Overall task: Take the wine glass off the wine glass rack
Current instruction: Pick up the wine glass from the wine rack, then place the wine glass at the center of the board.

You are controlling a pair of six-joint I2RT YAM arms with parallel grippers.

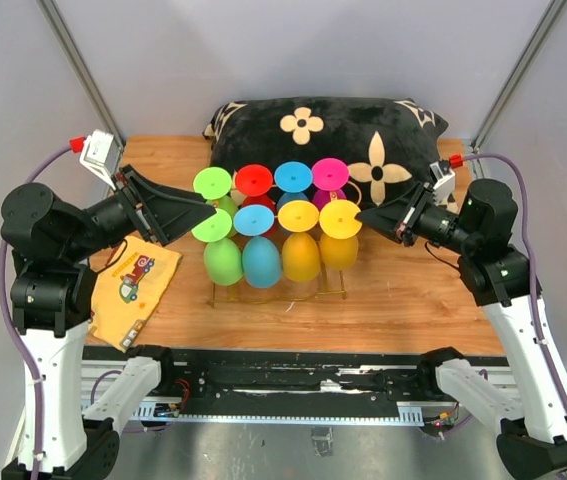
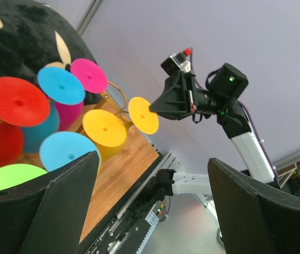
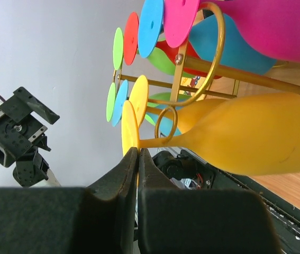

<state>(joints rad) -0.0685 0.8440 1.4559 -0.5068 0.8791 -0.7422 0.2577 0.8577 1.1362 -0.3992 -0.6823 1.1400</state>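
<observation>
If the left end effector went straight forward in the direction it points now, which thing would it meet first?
Most likely the right arm; the open left end effector is well above the wine glasses. Depth is unclear, so it may pass beside it.

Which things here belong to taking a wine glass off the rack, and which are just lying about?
Part of the job:
- wine glass rack
- yellow wine glass, pinched at its foot by the right gripper
- left gripper, open beside the rack

Just lying about:
- black flowered cushion behind the rack
- yellow printed cloth near the left arm
</observation>
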